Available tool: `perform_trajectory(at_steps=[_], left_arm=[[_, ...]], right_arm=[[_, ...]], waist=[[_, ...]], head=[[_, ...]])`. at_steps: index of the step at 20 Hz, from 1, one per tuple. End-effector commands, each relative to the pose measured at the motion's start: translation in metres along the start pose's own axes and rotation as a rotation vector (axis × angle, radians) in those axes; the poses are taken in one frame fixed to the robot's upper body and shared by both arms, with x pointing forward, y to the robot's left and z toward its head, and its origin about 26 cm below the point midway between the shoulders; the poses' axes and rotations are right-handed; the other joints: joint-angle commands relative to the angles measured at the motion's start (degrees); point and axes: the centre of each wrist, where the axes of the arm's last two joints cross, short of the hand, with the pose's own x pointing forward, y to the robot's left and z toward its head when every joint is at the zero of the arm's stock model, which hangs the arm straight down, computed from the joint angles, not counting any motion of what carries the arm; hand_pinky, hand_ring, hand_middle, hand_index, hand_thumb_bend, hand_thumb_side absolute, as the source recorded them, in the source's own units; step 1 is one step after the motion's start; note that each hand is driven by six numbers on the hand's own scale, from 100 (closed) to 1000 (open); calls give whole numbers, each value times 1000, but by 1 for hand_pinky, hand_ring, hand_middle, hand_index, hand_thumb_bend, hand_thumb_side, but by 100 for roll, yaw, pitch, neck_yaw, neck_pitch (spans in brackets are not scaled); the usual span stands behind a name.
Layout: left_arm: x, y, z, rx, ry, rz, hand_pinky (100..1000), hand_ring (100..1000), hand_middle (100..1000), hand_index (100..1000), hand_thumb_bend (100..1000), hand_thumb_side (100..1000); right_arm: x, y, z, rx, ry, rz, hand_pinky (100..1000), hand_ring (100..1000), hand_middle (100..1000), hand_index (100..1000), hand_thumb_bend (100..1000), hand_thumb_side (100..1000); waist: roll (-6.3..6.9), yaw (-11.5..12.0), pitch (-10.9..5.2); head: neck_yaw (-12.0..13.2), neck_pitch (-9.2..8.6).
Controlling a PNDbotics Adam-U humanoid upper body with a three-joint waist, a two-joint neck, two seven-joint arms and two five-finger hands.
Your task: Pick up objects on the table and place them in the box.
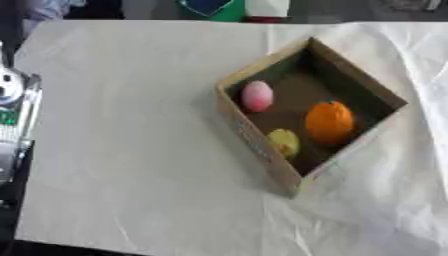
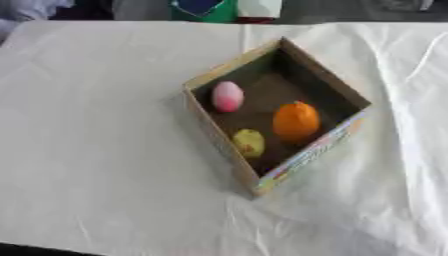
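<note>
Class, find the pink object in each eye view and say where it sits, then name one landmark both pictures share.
Left eye view: the pink object lies right of centre, in the left corner of the cardboard box.
Right eye view: it lies at about the middle, slightly above, in the same corner.
Shared landmark: the orange fruit in the box, to the pink object's lower right.

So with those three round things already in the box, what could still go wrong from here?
The box sits skewed on a wrinkled white cloth; a nudge could slide it or bunch the fabric. The pink piece, orange fruit and yellow piece are round and lie loose and apart, so they would likely roll if the box tips. Neither hand shows; only a silver and black part at the left edge, so reach cannot be judged.
</note>
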Motion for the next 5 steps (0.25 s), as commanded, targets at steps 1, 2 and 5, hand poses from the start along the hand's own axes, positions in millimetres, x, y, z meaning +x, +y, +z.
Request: perform_trajectory(at_steps=[1,2,5], left_arm=[[-6,18,0,78,-58,71,412,648,626,823,100,1000],[-11,22,4,89,-57,83,416,648,625,821,100,1000],[-26,29,18,114,-44,104,427,649,629,821,100,1000]], right_arm=[[6,-6,-7,0,-58,24,729,628,547,727,100,512],[6,-7,-6,6,-61,28,729,633,555,735,100,527],[4,-8,-4,32,-66,28,724,647,579,763,100,558]], waist=[[5,-6,-114],[10,-28,-106],[6,-81,-68]], head=[[38,82],[35,84],[26,88]])
